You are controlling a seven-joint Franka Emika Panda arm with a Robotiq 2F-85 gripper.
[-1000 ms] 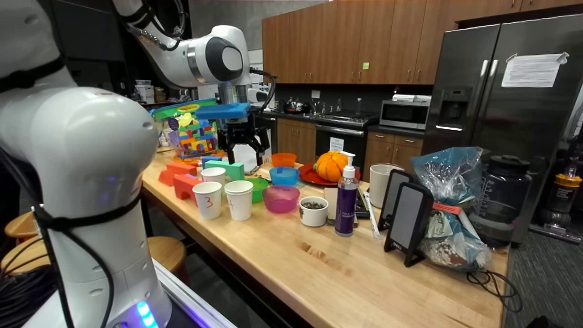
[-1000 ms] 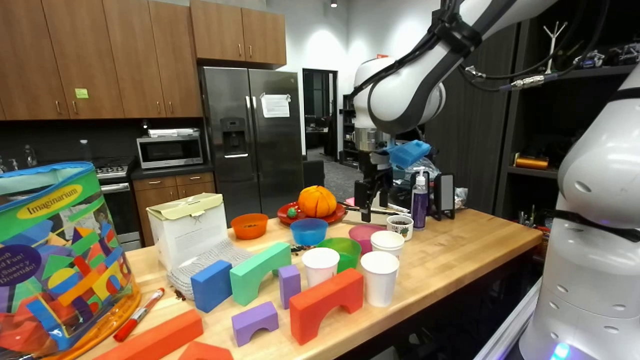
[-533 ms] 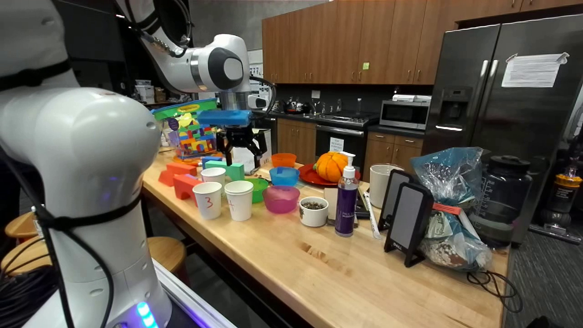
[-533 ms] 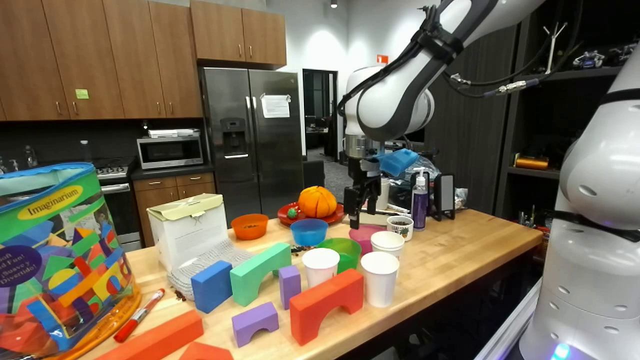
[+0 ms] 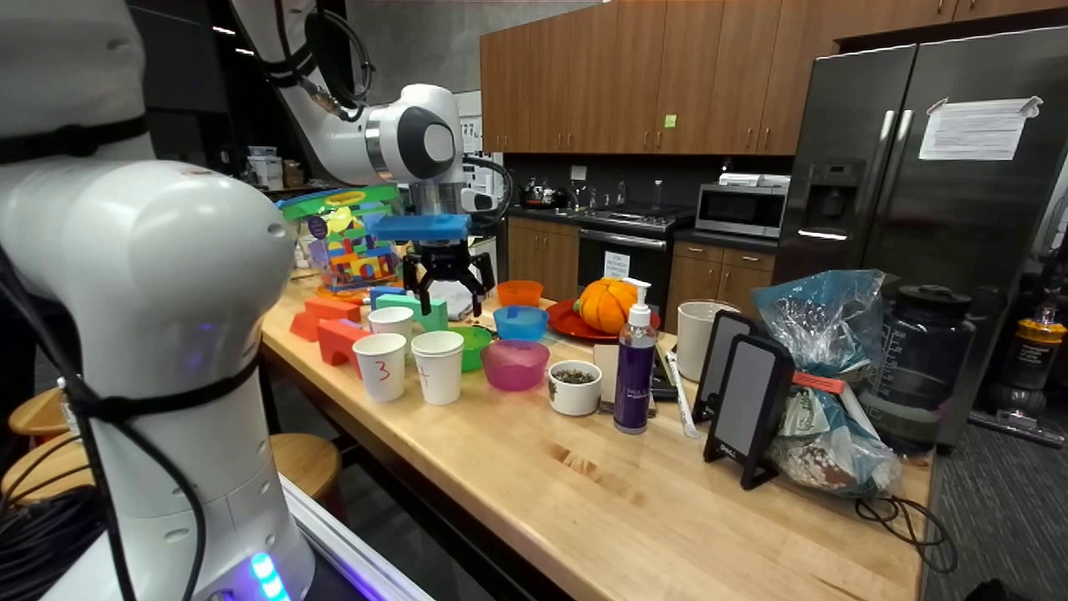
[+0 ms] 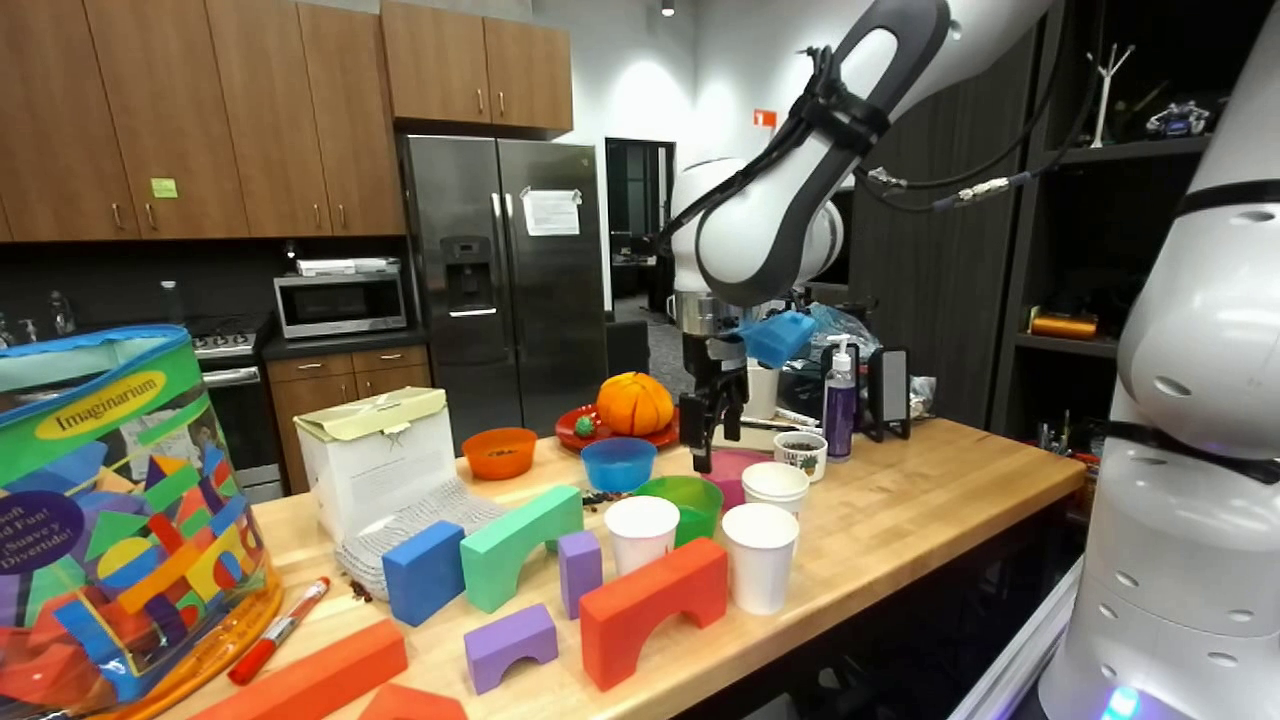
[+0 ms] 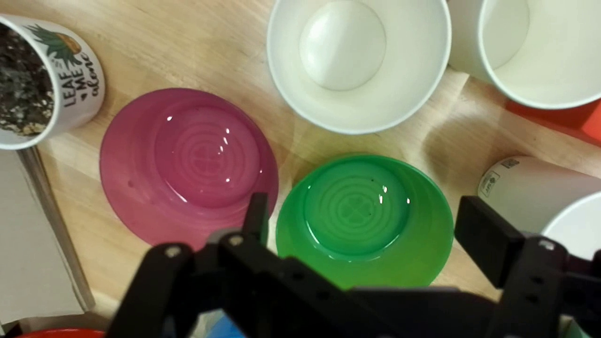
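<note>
Your claw [image 5: 451, 309] hangs above the table [image 5: 542, 467] with its fingers [image 7: 488, 239] spread and nothing between them; the green bowl [image 7: 355, 211] is the nearest thing below, and you are clear of it. It stands on the table just beside the pink bowl [image 7: 206, 155], with white paper cups [image 7: 345, 47] near it on two sides. Expect it to be light, thin-walled plastic: a bit springy, slick where it shines, unlikely to shatter but quick to skid or tip if you nudge one edge. The wall just under the rim looks like your best hold, one finger inside and one outside; a gentle squeeze should do, as the side may flex. It sits level, mouth up, and its rim is round, so you have no long axis to match.
</note>
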